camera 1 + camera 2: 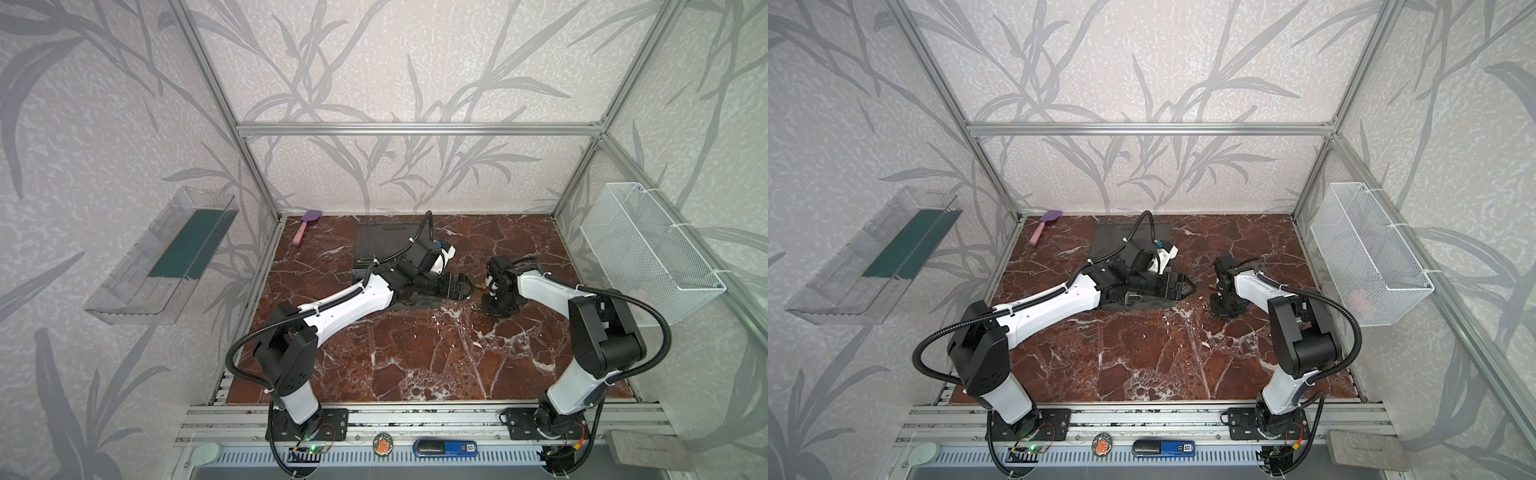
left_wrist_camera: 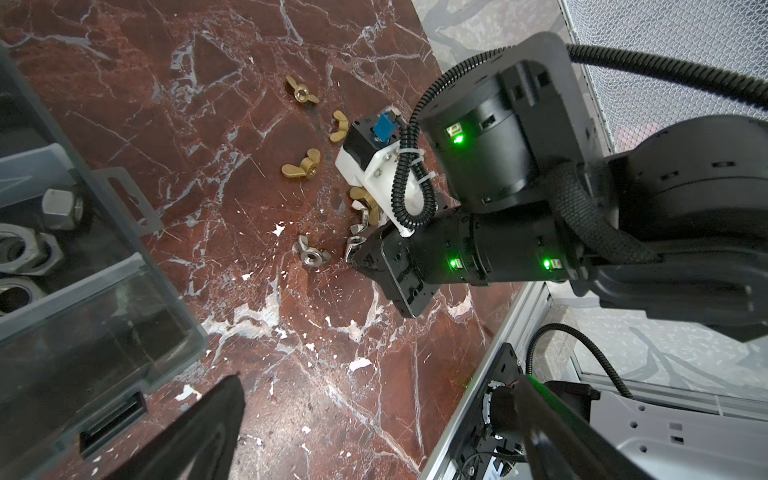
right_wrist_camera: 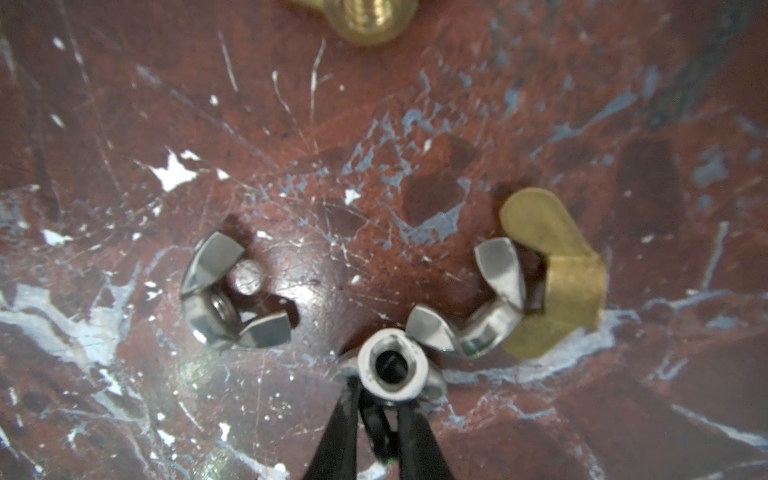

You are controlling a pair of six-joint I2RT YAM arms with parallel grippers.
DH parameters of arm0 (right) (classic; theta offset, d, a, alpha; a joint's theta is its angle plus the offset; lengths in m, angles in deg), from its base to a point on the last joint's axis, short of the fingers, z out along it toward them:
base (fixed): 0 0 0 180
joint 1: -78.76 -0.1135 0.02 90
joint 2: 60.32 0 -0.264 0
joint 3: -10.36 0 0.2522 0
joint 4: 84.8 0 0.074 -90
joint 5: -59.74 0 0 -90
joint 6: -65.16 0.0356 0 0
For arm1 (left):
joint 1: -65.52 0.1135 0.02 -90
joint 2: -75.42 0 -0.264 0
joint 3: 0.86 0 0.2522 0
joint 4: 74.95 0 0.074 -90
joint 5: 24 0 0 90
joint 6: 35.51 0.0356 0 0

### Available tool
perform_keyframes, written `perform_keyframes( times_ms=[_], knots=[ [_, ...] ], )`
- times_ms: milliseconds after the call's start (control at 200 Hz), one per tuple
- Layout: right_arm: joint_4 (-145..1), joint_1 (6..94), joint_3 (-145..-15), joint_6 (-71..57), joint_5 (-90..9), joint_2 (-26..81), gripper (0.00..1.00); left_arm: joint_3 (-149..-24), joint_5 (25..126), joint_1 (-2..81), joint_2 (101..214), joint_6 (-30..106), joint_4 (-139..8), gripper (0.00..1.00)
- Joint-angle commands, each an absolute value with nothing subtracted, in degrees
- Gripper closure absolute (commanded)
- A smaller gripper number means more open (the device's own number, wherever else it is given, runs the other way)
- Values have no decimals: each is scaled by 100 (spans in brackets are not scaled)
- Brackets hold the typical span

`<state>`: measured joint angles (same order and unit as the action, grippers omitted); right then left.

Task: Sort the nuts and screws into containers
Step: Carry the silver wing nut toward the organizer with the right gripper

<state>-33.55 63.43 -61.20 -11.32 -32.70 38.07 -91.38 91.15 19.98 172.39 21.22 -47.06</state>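
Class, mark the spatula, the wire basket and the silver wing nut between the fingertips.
spatula [image 1: 311, 216]: a top view, purple head.
wire basket [image 1: 627, 253]: a top view, mesh side.
silver wing nut [image 3: 365, 370]: right wrist view, hub rim.

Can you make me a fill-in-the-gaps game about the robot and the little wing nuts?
1. The right gripper pinches a ____ wing nut.
2. ____ more silver wing nuts lie loose nearby; one touches a brass wing nut.
3. The left gripper has its jaws wide ____.
4. The hex nuts lie ____ the grey organizer case.
Missing words: silver, two, open, inside.
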Motion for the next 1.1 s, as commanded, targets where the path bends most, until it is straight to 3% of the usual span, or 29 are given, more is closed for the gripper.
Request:
perform_keyframes(
  times_ms=[0,270,1095],
  knots=[
    [-3299,6261,-6096,-1098,-3281,4066,86,-9087,9070,1999,16998,2093,-4766,0],
    [-3163,6173,-6219,-1071,-3285,3886,100,-9072,9051,1999,16990,2107,-4770,1],
    [-2913,6077,-7656,-994,-3967,4056,100,-9116,8858,2379,16781,2304,-4506,0]
  ],
)
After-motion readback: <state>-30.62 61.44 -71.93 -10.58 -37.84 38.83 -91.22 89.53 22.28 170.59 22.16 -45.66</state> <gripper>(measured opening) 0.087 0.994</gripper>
